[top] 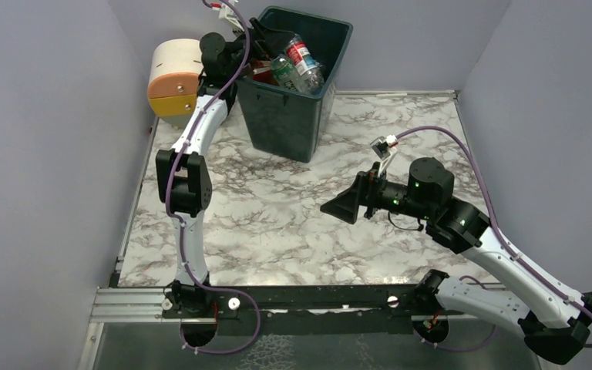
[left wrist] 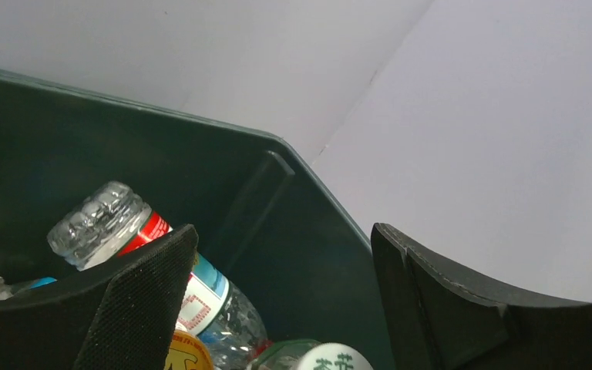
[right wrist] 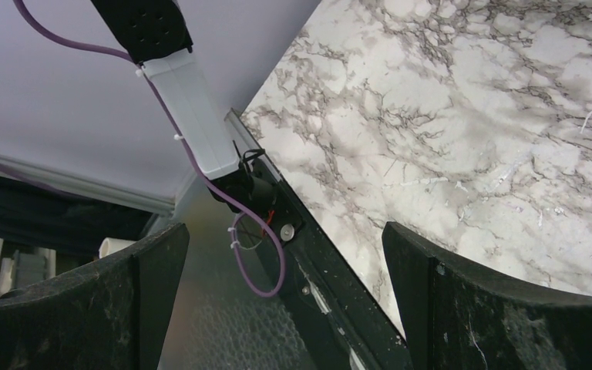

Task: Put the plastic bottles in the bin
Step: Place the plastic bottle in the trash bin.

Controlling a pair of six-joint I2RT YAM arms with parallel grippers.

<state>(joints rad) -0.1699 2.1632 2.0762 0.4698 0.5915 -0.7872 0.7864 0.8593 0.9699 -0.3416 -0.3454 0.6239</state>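
In the upper middle of the top view, the left gripper (top: 260,32) hung spread and empty over the bin (top: 281,123), where the plastic bottles (top: 299,63) lay. The right gripper (top: 338,206), at centre, was spread and empty too. The release looked done. Next, I think, the left arm should lift clear of the rim.

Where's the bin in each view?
Top external: the bin stands at top centre, its open top facing the camera.
Left wrist: its dark inner walls fill the left and centre of the picture.
Right wrist: not in it.
Shared landmark: the clear bottle with a red label lying in the bin also shows at lower left in the left wrist view.
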